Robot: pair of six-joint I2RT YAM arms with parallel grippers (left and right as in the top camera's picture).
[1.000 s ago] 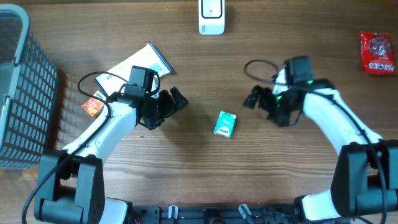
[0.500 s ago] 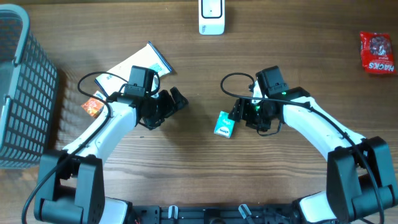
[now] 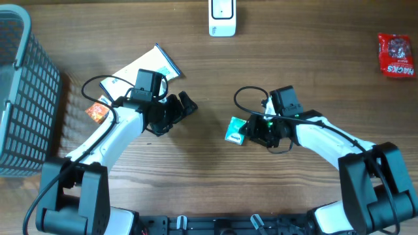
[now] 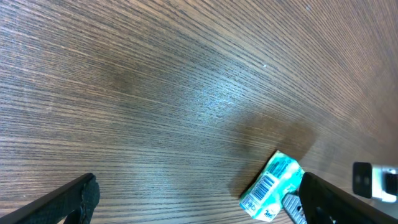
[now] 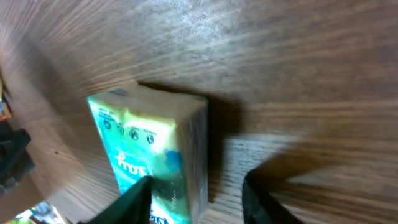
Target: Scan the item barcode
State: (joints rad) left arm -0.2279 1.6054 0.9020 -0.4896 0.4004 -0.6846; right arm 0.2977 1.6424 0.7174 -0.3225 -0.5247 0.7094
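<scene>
Well, from above, the teal packet (image 3: 236,130) lies on the wooden desk (image 3: 307,59) near its middle. The right claw (image 3: 250,130) has its tips at the packet's right edge. The left claw (image 3: 177,113) hangs over bare wood to the left of the packet, apart from it, with its fingers spread wide and nothing in them. A white scanner (image 3: 222,17) stands at the far edge, a grey basket (image 3: 19,98) sits at the left and a red bag (image 3: 396,55) lies far right. A white leaflet (image 3: 140,68) and a small orange packet (image 3: 96,111) lie by the left arm. In the left wrist view wood and the packet show between that claw's two dark fingers. The packet sits at lower right with a barcode (image 4: 266,185) on the face turned to this camera, and a right-claw finger is touching its end. In the right wrist view one finger (image 5: 134,199) crosses the packet's lower corner. The other finger (image 5: 261,199) stands clear, with a strip of wood between it and the packet. This claw is partly apart and not clamped on the packet.
</scene>
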